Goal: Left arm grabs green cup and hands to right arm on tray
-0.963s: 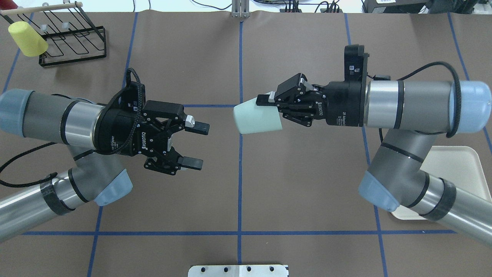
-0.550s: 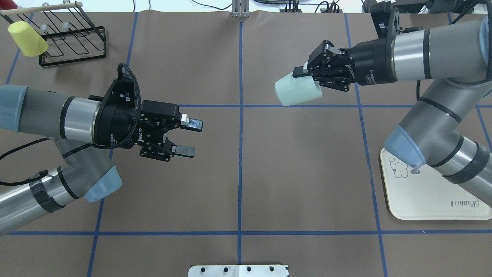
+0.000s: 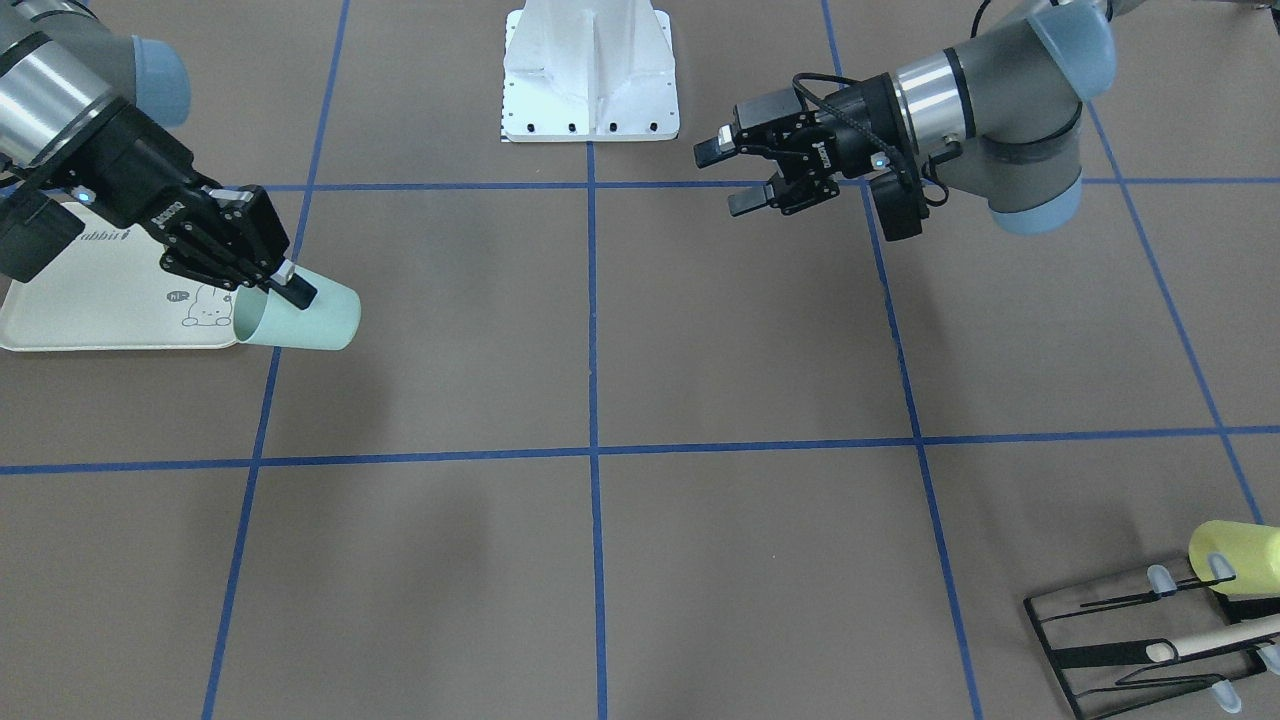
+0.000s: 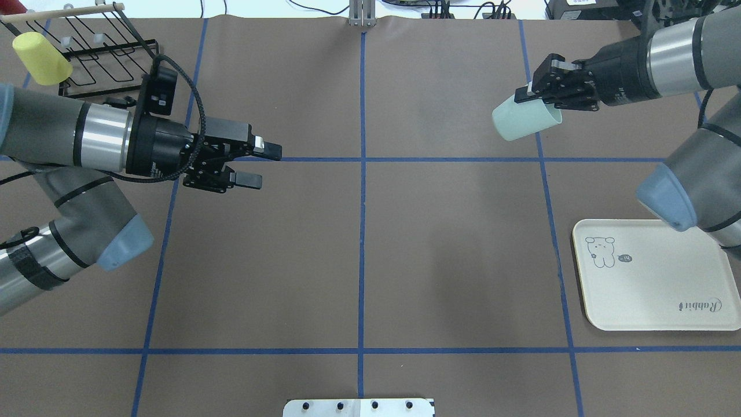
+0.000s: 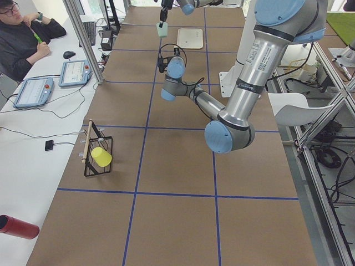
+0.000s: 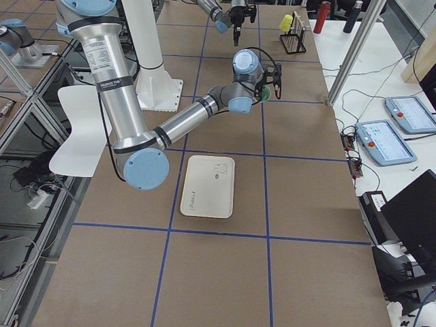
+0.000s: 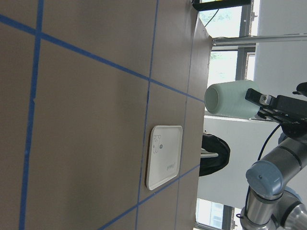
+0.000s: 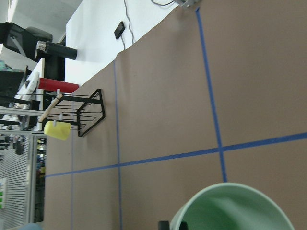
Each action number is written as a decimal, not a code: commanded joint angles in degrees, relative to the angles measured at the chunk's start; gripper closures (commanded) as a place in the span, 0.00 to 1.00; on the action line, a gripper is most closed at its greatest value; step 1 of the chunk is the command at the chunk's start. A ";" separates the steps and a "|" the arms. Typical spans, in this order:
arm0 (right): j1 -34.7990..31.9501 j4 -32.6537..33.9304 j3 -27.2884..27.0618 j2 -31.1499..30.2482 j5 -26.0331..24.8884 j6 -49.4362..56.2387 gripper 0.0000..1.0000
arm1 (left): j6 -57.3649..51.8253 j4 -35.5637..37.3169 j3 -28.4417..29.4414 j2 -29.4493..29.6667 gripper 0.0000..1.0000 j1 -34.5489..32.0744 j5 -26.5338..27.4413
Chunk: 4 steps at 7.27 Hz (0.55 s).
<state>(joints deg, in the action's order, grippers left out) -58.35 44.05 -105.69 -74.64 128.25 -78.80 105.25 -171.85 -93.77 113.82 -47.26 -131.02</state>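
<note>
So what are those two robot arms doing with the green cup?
The right gripper is shut on the rim of the green cup, holding it tipped sideways in the air. The cup is not on the cream tray yet. The left gripper is open and empty, away from the cup, so the hand-over looks done. A yellow cup sits on the black rack.

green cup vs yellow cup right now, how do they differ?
Colour: the green cup is pale mint; the yellow cup is yellow-green.
Support: the green cup is pinched at its rim by the right gripper, in the air; the yellow cup sits on a peg of the black wire rack.
Place: the green cup is on the robot's right, the yellow cup far left.
Both are plain, handleless, tapered tumblers.
</note>
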 commanded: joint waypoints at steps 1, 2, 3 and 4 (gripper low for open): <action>-3.07 0.86 -0.05 -6.36 -0.28 12.39 1.00 | -12.54 9.39 -0.62 -1.74 0.00 -7.64 -3.97; -4.05 0.86 -0.05 -8.48 -0.45 14.97 1.00 | -20.09 13.00 -0.72 -3.24 0.00 -10.11 -3.98; -4.40 1.04 -0.40 -11.55 -0.63 18.04 1.00 | -28.17 17.12 -0.98 -5.95 0.00 -11.87 -3.98; -4.75 1.04 -0.83 -15.75 -1.07 23.90 1.00 | -36.87 19.34 -1.24 -9.89 0.00 -14.15 -3.98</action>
<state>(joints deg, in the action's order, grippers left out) -62.54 45.02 -106.08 -85.86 127.59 -60.88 78.55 -156.08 -94.70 107.95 -58.72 -134.93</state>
